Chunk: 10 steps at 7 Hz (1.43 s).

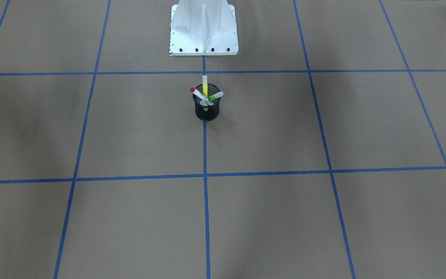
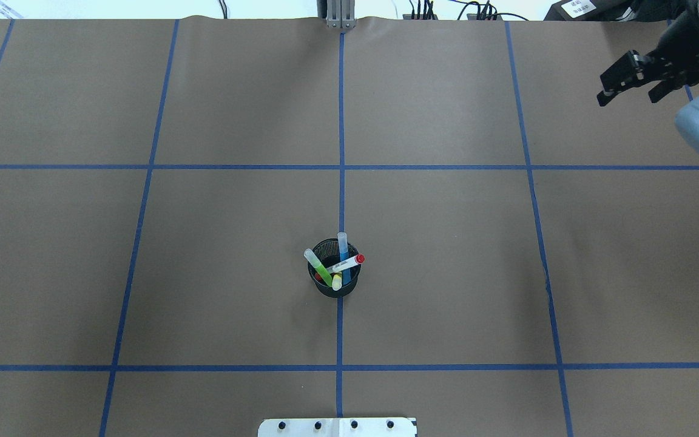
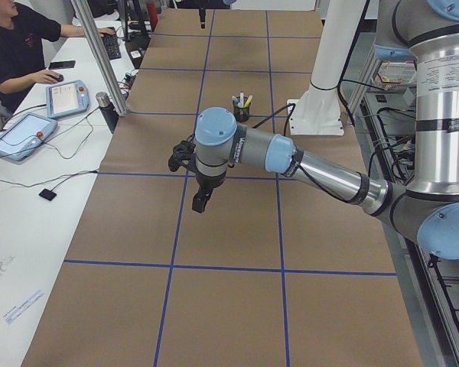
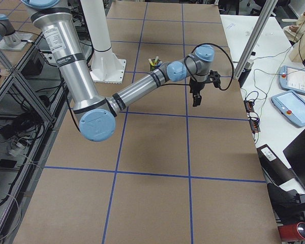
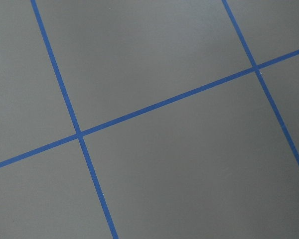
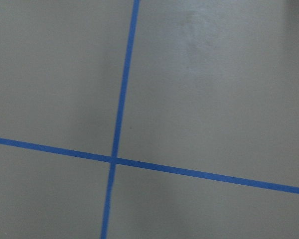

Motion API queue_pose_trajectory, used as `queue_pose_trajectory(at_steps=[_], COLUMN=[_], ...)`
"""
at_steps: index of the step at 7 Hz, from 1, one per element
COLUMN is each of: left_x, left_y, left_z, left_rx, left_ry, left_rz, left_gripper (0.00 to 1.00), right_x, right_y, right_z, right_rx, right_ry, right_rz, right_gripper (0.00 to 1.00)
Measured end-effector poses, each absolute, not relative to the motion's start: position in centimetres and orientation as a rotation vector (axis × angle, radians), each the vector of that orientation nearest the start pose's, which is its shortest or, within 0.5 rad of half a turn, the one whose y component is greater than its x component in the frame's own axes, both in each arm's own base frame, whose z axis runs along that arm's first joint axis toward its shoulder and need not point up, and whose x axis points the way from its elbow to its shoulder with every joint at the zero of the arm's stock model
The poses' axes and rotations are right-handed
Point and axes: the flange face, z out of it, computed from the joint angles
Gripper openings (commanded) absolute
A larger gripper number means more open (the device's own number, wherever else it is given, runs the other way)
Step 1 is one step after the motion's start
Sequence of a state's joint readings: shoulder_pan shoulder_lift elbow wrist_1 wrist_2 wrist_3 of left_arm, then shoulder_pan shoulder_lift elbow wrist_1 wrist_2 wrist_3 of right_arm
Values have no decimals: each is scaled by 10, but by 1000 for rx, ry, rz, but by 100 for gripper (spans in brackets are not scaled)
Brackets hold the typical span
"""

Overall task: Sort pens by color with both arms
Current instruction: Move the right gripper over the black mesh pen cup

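Four slim plastic marker pens [image 2: 343, 255] lean in the black mesh cup [image 2: 325, 290], mid-table, near the white pedestal base [image 2: 337, 426]. They are probably light, stiff and slippery, so grasp the upper shaft. The right black two-finger gripper [image 2: 627, 97] seems wide and empty; so does the left gripper [image 3: 200, 202].

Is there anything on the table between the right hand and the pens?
Nothing visible lies between the right hand and the pens. Only the black cup holds them, so reaching from above seems best.

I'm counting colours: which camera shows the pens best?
Overhead exterior: all four pens fan out in the cup. Front-facing barely shows the blue one; side views show them tiny; wrist cameras see only table.
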<state>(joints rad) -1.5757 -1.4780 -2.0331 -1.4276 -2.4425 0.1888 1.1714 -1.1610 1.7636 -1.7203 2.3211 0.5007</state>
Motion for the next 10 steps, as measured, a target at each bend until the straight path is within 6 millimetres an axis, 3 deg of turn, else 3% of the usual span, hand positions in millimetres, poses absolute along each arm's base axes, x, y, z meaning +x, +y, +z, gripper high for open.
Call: queue_pose_trajectory(at_steps=[3,5,7,10], left_x=[-59,-59,-58,-58], left_y=[-437,-437,-437,-437], left_z=[485,485,485,487], left_rx=[288,283,282,278], left_ry=[848,850,851,851], left_rz=[259,250,248,247], left_gripper=[99,99,99,99], right_x=[-275,-321,-354,-418], right_y=[-575,-562,-548,-517], right_z=[264,216,183,153], right_rx=[-18,-54,-19,87], right_ry=[-917,-947,-950,-882], right_rz=[16,50,12,-65], right_gripper=[98,98,98,93])
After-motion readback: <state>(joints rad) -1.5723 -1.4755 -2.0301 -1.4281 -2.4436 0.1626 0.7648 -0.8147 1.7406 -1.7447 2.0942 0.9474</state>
